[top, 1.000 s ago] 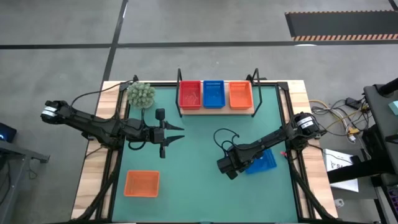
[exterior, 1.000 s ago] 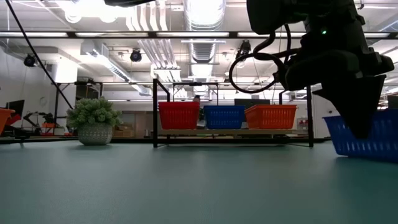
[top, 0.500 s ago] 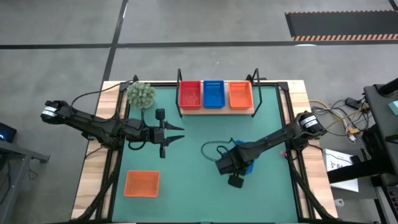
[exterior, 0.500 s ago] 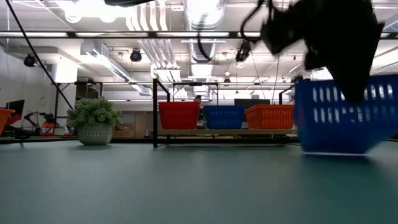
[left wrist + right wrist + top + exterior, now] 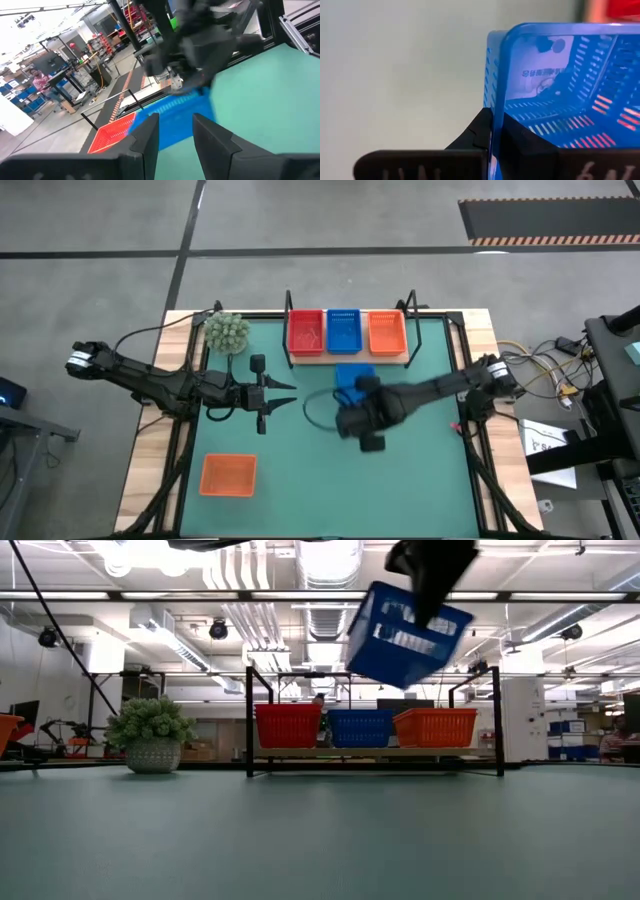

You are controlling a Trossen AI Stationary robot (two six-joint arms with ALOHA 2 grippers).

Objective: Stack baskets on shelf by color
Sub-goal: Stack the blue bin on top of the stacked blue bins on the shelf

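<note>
**Low view: blue basket riding high toward the shelf**

Low view is showing the right gripper [image 5: 432, 575] carrying a blue basket [image 5: 408, 632] clear above the green mat [image 5: 320, 830], tilted, hanging in front of the shelf [image 5: 375, 752]. Right wrist view is showing why it tilts: the two fingers [image 5: 485, 132] are pinching one rim wall only, closed tight on the thin plastic, so the rest of the basket is sagging away from the grip.

From above, the carried blue basket [image 5: 352, 375] is sitting just in front of the shelf [image 5: 347, 356], roughly level with the blue basket [image 5: 343, 331] already standing in the middle slot, between a red basket [image 5: 305, 331] and an orange basket [image 5: 386, 331]. That line-up is likely deliberate, aiming for blue on blue.

The left gripper [image 5: 281, 392] is waiting over the mat's left half, its fingers spread and holding nothing. A loose orange basket [image 5: 228, 475] is lying near the mat's front-left corner, probably next in turn. A potted plant [image 5: 227, 332] is standing beside the shelf's left end.
</note>
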